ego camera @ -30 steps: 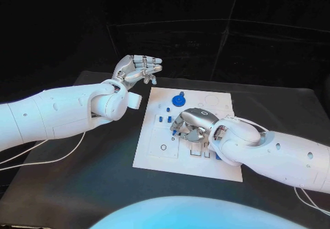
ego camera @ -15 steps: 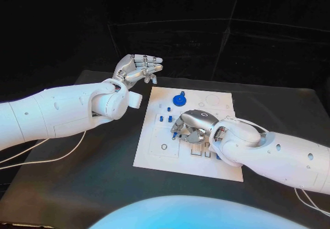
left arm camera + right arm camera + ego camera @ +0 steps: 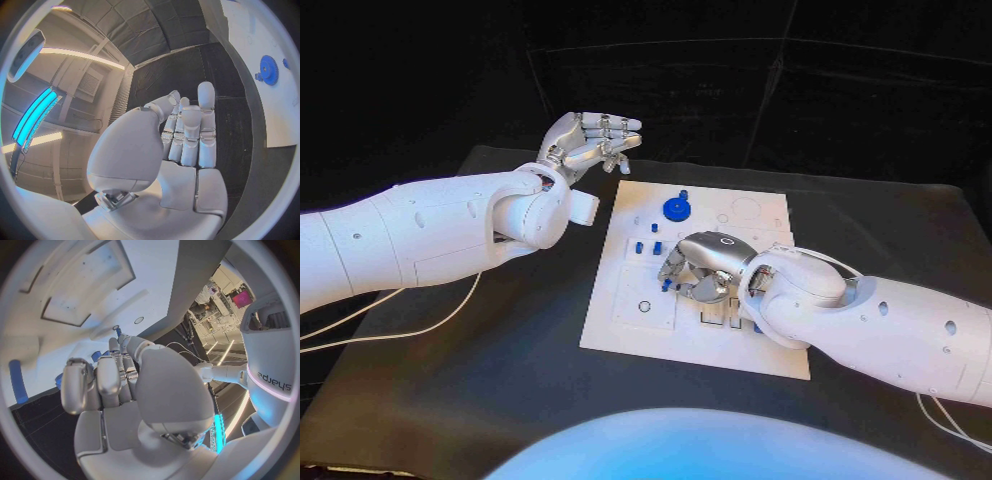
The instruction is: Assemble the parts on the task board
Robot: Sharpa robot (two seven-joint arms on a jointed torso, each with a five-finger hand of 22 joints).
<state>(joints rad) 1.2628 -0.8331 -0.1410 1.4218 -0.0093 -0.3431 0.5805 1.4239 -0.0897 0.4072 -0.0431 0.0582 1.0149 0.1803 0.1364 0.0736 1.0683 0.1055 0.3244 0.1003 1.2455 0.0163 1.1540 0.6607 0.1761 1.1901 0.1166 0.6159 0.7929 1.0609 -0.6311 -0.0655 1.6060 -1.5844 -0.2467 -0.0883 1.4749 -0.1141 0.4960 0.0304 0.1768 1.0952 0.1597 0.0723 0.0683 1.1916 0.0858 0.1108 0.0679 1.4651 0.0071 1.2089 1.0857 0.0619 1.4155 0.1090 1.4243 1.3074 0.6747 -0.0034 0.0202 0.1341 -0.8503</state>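
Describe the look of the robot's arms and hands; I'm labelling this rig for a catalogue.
Both arms are glossy white with rounded, bulbous shells and small dark dots. The left hand and right hand are silver metal with segmented fingers and smooth domed backs. Thin white cables trail from the left arm across the black table; another cable shows by the right arm.

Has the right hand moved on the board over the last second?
No, hardly at all. The right hand hangs over the middle of the white board, just below the blue gear, as before.
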